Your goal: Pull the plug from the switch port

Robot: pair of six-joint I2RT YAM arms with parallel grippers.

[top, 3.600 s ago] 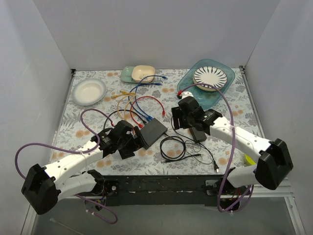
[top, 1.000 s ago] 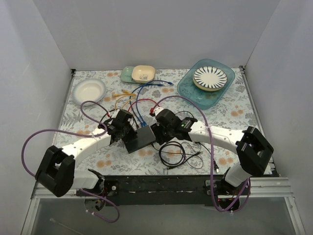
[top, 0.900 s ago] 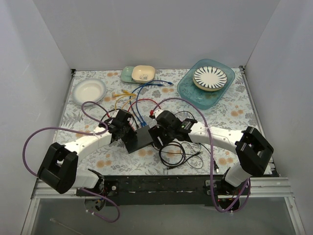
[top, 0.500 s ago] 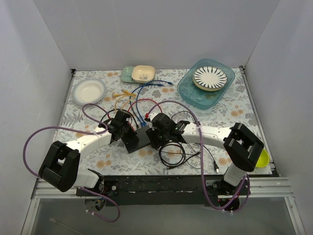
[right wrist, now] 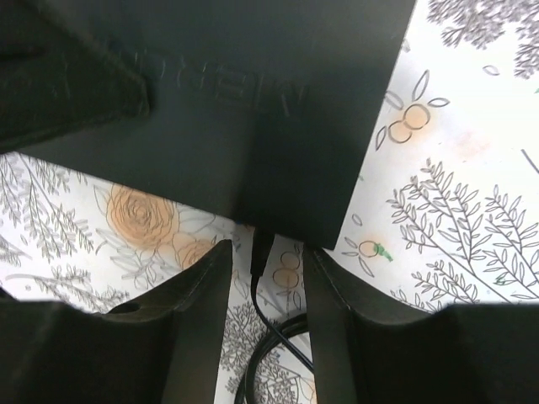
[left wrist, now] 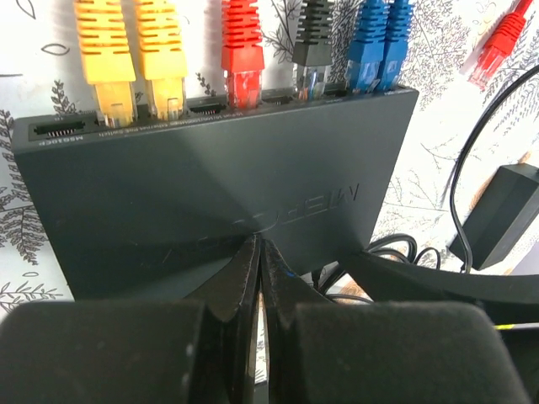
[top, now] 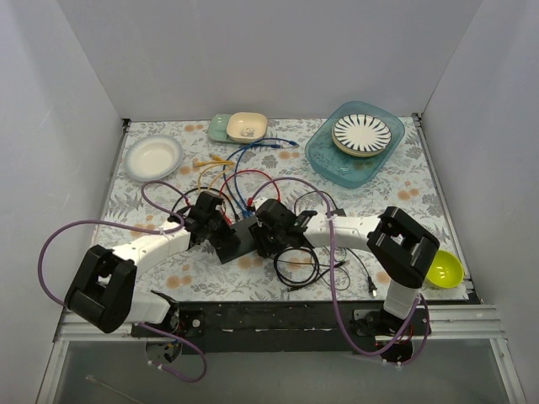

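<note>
The switch (top: 239,242) is a flat black box (left wrist: 210,194) (right wrist: 253,101). Along its far edge runs a row of ports (left wrist: 206,108) holding two yellow plugs, a red plug (left wrist: 242,76), a black plug (left wrist: 312,71) and two blue ones. My left gripper (left wrist: 259,246) (top: 222,229) is shut, its joined tips resting on the box's top near its near edge. A black plug (right wrist: 263,247) with a thin cable sticks out of the opposite edge. My right gripper (right wrist: 265,273) (top: 266,239) is open and straddles that plug, with a gap on each side.
A coil of black cable (top: 296,261) lies beside the switch, with a black adapter (left wrist: 497,215) close by. A loose red plug (left wrist: 503,38) lies beyond the box. A white bowl (top: 152,156), a beige bowl (top: 247,125), a blue tray (top: 337,164) and a yellow-green bowl (top: 444,268) stand around.
My right gripper has moved left to the switch's near edge and its jaws have narrowed around the black plug. The left gripper has shut on the box top.
</note>
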